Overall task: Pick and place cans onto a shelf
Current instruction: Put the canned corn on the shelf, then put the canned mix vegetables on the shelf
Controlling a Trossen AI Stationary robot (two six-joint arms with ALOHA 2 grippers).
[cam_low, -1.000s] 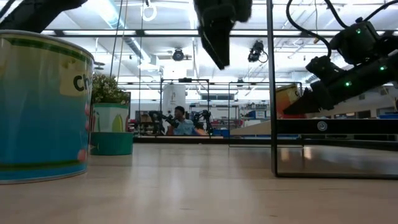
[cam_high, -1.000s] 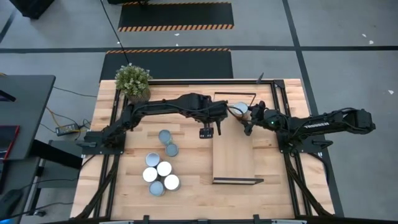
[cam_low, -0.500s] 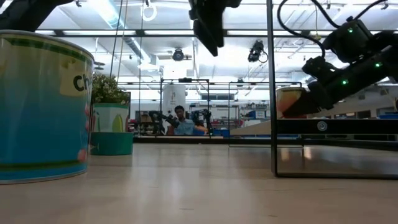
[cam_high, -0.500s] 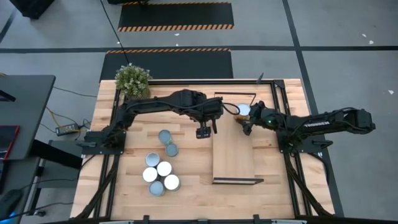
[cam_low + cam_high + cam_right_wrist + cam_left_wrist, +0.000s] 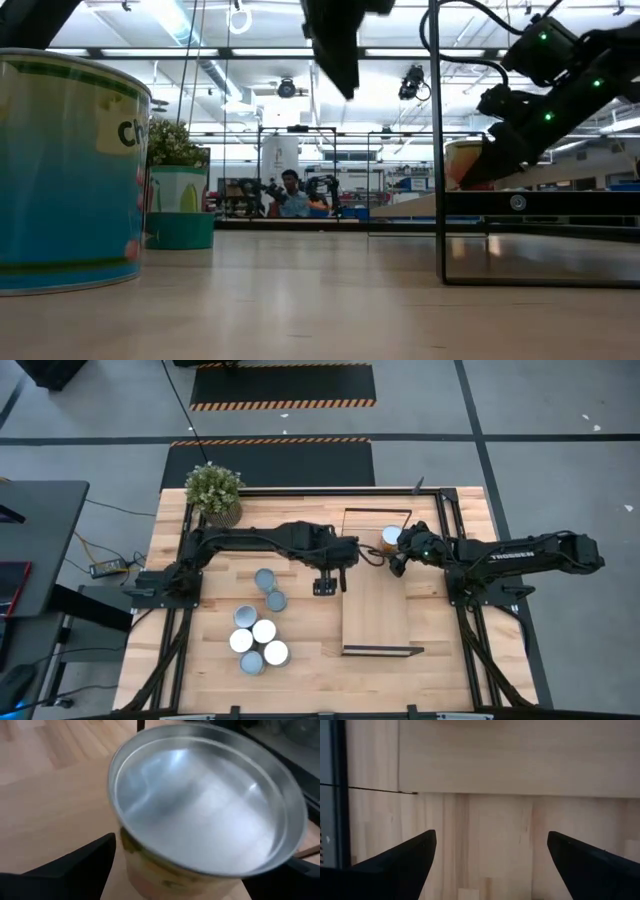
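One can (image 5: 389,536), silver-topped, stands upright on the far end of the light-wood shelf (image 5: 378,610); it fills the right wrist view (image 5: 200,805). My right gripper (image 5: 398,556) is open, with one finger on each side of this can (image 5: 463,164). My left gripper (image 5: 325,583) is open and empty, hanging above the tabletop just left of the shelf's long edge (image 5: 520,760). Two cans (image 5: 265,578) stand left of it. Several more cans (image 5: 258,641) stand in a cluster nearer the front. My right gripper's fingers (image 5: 85,865) stand beside the can's wall below its rim (image 5: 125,847), coming slanting down from the table's right. I cannot tell whether they touch it. The can rests upright on the shelf's far end.
A potted plant (image 5: 213,491) stands at the table's far left corner. The shelf's thin black frames stand at its far end (image 5: 377,511) and near end (image 5: 382,650). In the low view one can (image 5: 70,170) looms close at the left. A person sits far off in the room.
My right gripper has opened wider around the can, which stands upright on the shelf's far end. My left gripper has drawn away from the shelf's far end, toward the table's near edge and slightly left.
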